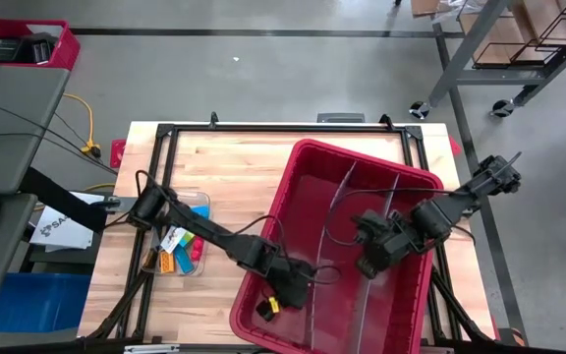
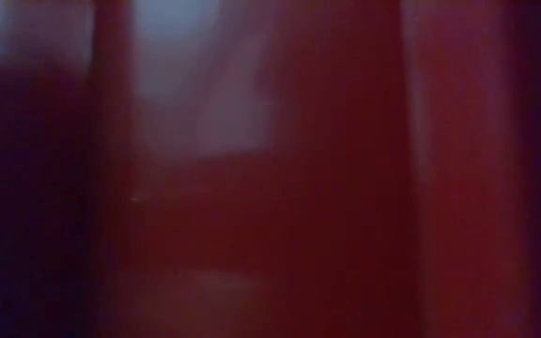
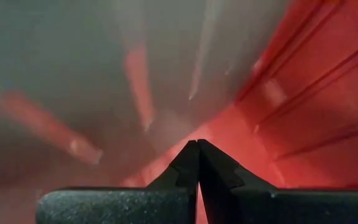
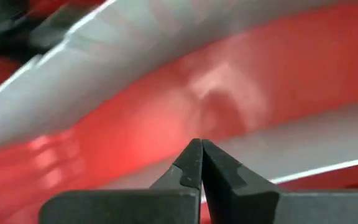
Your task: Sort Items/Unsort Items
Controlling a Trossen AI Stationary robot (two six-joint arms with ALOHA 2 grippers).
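A wooden bench (image 1: 234, 162) carries a red bin (image 1: 381, 172) at its right. Both grippers, left gripper (image 1: 285, 293) and right gripper (image 1: 369, 264), sit inside it, clenched and empty. Most items (image 1: 180, 246) remain in a clear tray (image 1: 200, 202) at the left edge; sorting looks barely begun.

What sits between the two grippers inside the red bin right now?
In the high view, a clear divider stands between the left gripper and right gripper inside the red bin; no item shows there.
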